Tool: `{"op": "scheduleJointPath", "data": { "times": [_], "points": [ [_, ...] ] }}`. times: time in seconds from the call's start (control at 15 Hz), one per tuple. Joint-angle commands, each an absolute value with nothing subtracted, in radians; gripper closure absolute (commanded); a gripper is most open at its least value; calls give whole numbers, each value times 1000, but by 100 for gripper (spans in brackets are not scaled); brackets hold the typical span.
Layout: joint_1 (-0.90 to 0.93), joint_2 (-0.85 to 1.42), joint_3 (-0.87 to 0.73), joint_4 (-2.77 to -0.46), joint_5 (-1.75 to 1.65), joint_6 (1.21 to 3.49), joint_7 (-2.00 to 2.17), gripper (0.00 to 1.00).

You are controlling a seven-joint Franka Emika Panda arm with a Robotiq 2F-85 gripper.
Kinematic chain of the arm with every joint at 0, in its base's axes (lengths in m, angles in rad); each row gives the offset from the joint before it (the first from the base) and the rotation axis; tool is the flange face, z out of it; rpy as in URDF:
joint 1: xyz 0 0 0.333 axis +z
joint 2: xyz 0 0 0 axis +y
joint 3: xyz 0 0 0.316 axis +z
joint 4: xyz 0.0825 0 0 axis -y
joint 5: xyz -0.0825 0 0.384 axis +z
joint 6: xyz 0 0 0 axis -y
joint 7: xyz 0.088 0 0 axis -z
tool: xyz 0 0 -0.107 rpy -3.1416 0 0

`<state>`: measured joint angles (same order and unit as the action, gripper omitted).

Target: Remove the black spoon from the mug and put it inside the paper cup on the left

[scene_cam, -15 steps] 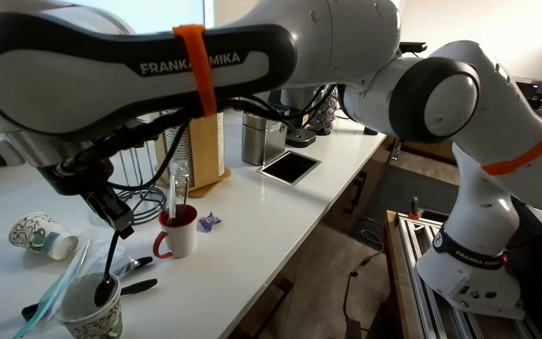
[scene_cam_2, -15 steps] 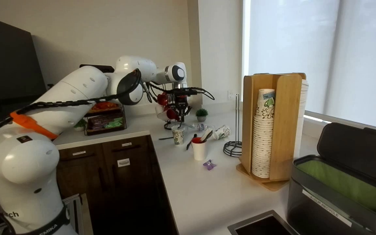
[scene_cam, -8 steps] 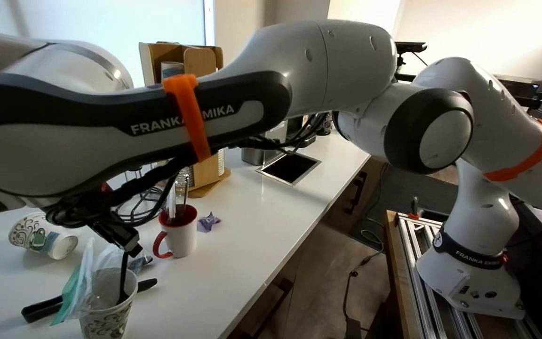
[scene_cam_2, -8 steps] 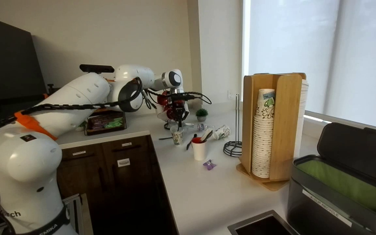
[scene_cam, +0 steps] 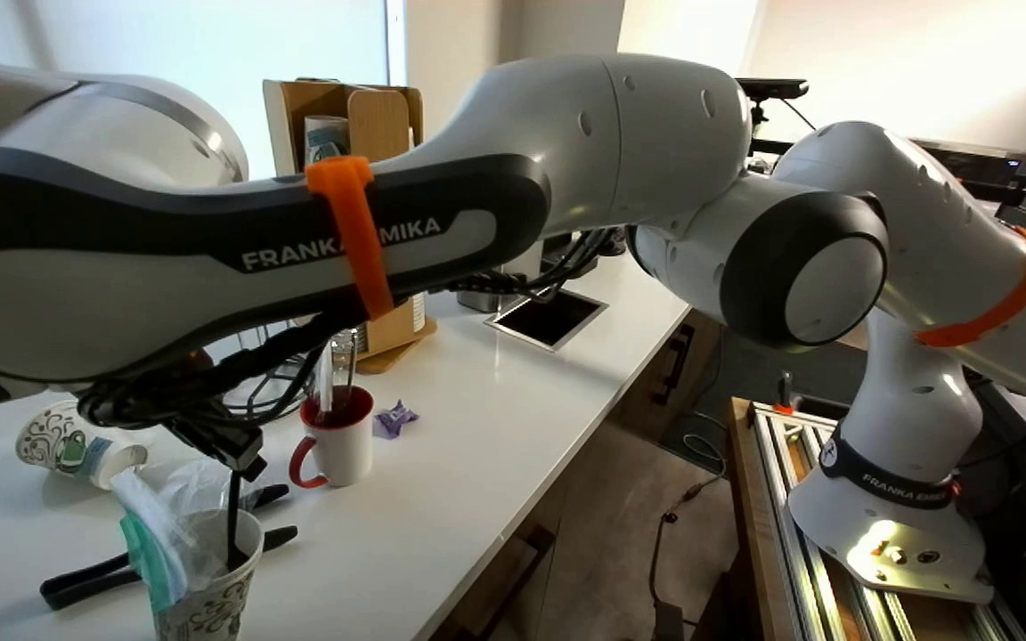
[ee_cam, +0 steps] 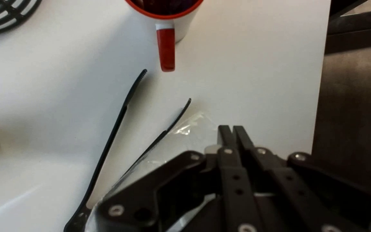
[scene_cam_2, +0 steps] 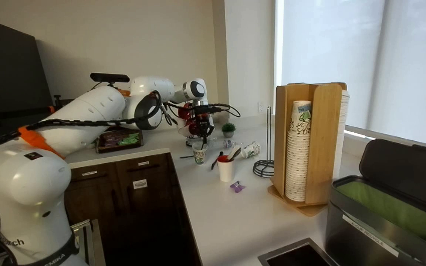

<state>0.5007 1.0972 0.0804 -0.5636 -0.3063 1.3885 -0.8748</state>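
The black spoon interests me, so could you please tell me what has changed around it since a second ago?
The gripper, still shut on the black spoon, has lowered it deeper into the paper cup. In an exterior view, the cup has shifted rightward and the plastic bag beside it has changed shape. Nothing was let go. The mug and purple wrapper stayed put.
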Motion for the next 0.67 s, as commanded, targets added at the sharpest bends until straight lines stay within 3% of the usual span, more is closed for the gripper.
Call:
{"op": "scheduleJointPath", "data": {
  "times": [0.0, 0.2, 0.27, 0.4, 0.6],
  "points": [
    [529, 1136, 60, -461, -322, 1331, -926, 99],
    [534, 1137, 65, -438, -306, 1309, -968, 99],
    [533, 1138, 68, -435, -299, 1300, -986, 70],
    [536, 1140, 67, -426, -297, 1278, -1015, 62],
    [538, 1139, 64, -410, -296, 1267, -1044, 40]
  ]
}}
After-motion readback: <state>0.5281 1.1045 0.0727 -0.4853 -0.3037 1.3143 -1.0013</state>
